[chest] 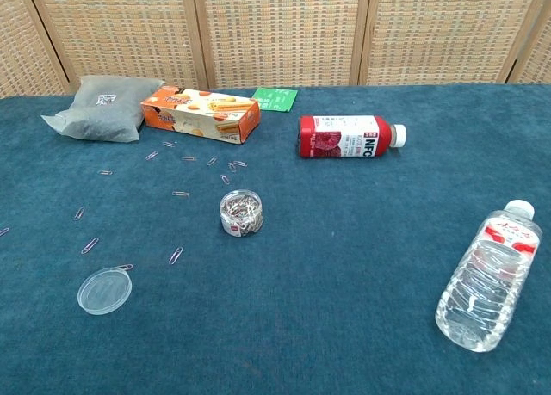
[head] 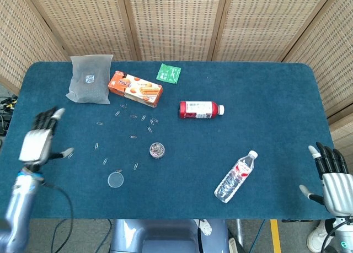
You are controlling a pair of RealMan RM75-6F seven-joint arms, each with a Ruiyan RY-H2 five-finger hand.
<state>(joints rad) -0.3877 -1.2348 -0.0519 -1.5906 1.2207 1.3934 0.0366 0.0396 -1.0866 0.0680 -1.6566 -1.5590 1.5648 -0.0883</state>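
A red bottle marked "NFC" lay on blue cloth; left hand and right hand, seemingly spread, grasped nothing.

The red bottle lying on its side reads "NFC".

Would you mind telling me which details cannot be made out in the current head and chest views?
- Right hand: head view, cut off by the lower right frame edge; out of frame in the chest view.
- Left hand: blurred in the head view, absent from the chest view.
- Green packet: print too small in both views.
- Grey bag: contents hidden by its opaque wrapper.
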